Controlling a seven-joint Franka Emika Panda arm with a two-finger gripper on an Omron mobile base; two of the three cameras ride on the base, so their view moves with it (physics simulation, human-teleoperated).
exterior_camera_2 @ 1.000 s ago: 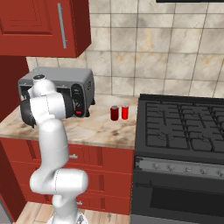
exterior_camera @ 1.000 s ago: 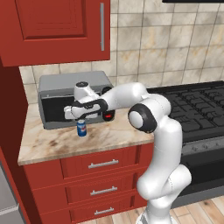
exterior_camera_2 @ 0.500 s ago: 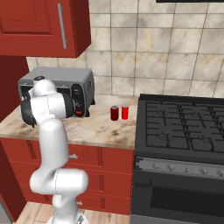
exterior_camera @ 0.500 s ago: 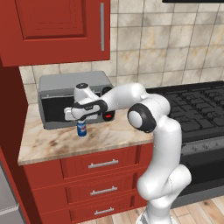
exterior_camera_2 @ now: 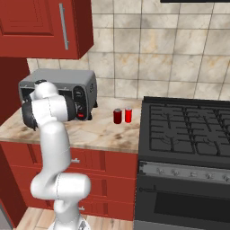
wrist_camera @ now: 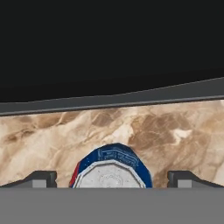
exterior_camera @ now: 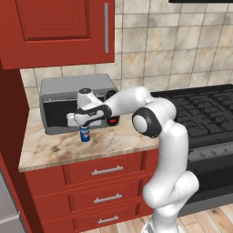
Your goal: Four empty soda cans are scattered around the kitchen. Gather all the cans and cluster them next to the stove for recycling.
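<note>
Left base view: the claw (exterior_camera: 84, 129) stands spread wide directly over a small blue cylindrical soda can (exterior_camera: 84, 134) on the beige marble counter (exterior_camera: 54, 148), just before the grey toaster oven (exterior_camera: 73, 91).

Right base view: two red cans (exterior_camera_2: 122, 116) stand together beside the black grated stove (exterior_camera_2: 188, 130).

Hand view: the blue can's silver top (wrist_camera: 110, 175) sits between the parted fingertips (wrist_camera: 41, 178), ungripped.

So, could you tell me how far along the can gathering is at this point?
Done: two red cans stand together on the counter beside the stove. In hand: the open claw sits over the blue can in front of the toaster oven, not yet gripping. Left: carry it over, then find a fourth can.
</note>
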